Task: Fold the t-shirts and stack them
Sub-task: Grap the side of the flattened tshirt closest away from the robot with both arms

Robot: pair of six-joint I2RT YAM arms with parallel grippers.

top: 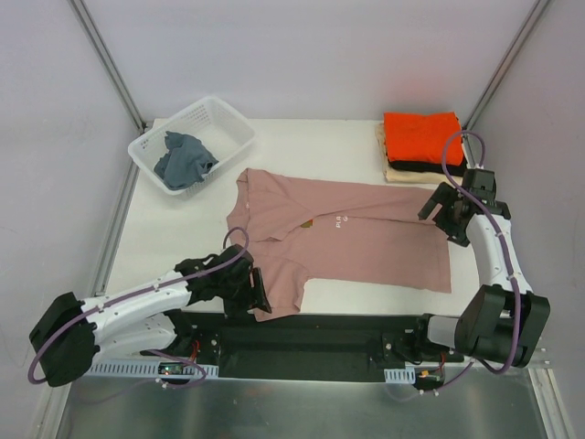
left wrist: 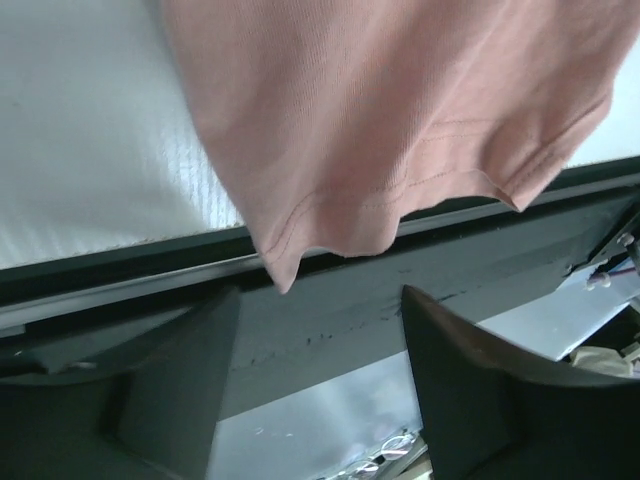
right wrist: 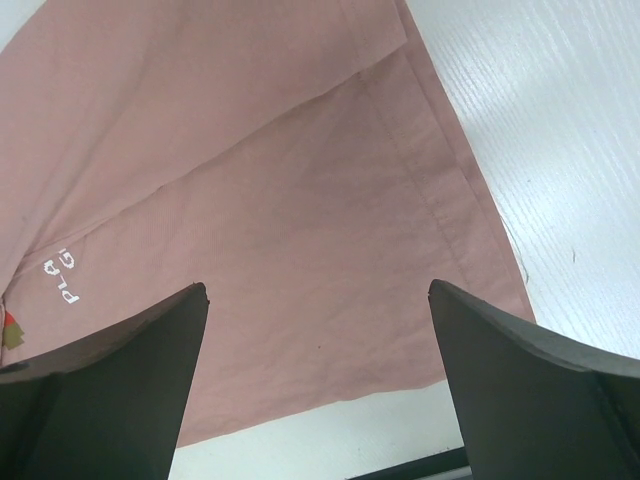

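Top external view, taken from left to right: a white basket (top: pixel 233 123) at the far-left corner held a crumpled grey-blue garment (top: pixel 186 157) (whether it was a t-shirt I could not tell). The left claw (top: pixel 258 294) sat low at the near edge of the surface (top: pixel 174 238). The dusty-pink t-shirt (top: pixel 366 229) lay flat, its long axis running left to right, collar left and hem right. Its near sleeve (top: pixel 283 279) lay just ahead of the left claw, drooping over the edge. In the left wrist view, that claw's jaws stood partly apart with no cloth between them. The left arm was plainly the nearer one for that sleeve. The right claw (top: pixel 450 218) hung wide open over the hem end, holding nothing. Behind it, at the far-right corner, the orange t-shirt (top: pixel 420 135) topped a folded stack on a black one (top: pixel 411 165) and a cream one (top: pixel 402 176). The far sleeve was hard to make out, and the chest lettering (right wrist: pixel 62 278) was too small to read.
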